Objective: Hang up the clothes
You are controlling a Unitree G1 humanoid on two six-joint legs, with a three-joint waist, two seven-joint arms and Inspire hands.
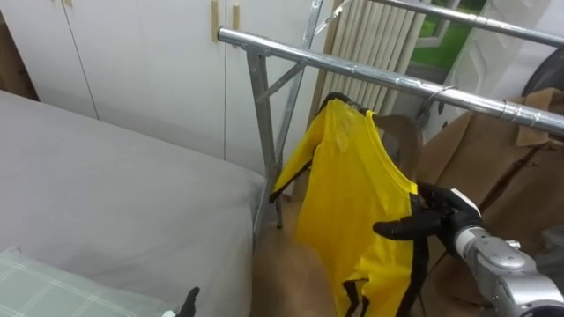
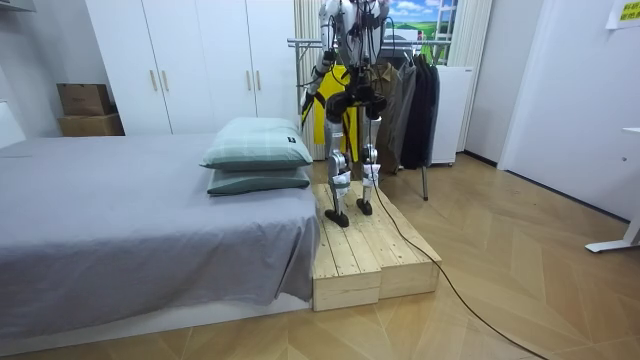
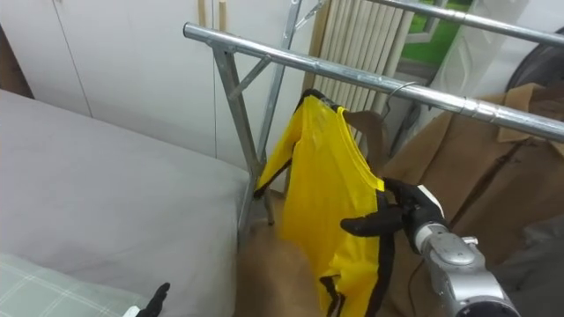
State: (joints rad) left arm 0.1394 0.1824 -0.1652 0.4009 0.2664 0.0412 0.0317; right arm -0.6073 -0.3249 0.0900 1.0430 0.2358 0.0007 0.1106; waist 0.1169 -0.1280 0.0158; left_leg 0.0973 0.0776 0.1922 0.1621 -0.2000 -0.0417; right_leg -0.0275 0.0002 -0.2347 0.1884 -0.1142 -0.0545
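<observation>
A grey bed (image 1: pixel 115 202) is lying to the left of the clothes rack (image 1: pixel 370 75), its corner reaching almost to the rack's upright leg. White wardrobe doors (image 1: pixel 150 62) are standing behind the rack's left end.

In the room view the robot is standing upright on a low wooden platform (image 2: pixel 370 255) in front of the rack, beside the bed and facing the rail.

A brown coat (image 1: pixel 493 158) is hanging on the rail toward the rack's right end. In the room view dark clothes (image 2: pixel 420 100) are hanging on that same side. Two pale green pillows (image 2: pixel 258 145) are lying stacked on the bed's corner nearest the rack.

The yellow shirt (image 1: pixel 352 194), trimmed in black, is hanging on a dark hanger (image 1: pixel 335 97) near the rack's left end, to the left of the brown coat. The top of the hanger is sitting just below the rail. Whether its hook is over the rail cannot be told.

The right hand (image 1: pixel 436 216) is reaching in below the rail from the right, and its dark fingers are opening at the shirt's right edge at the black trim.

The left hand (image 1: pixel 189 299) is showing low down, left of the rack's leg and over the bed's edge. It is open.
</observation>
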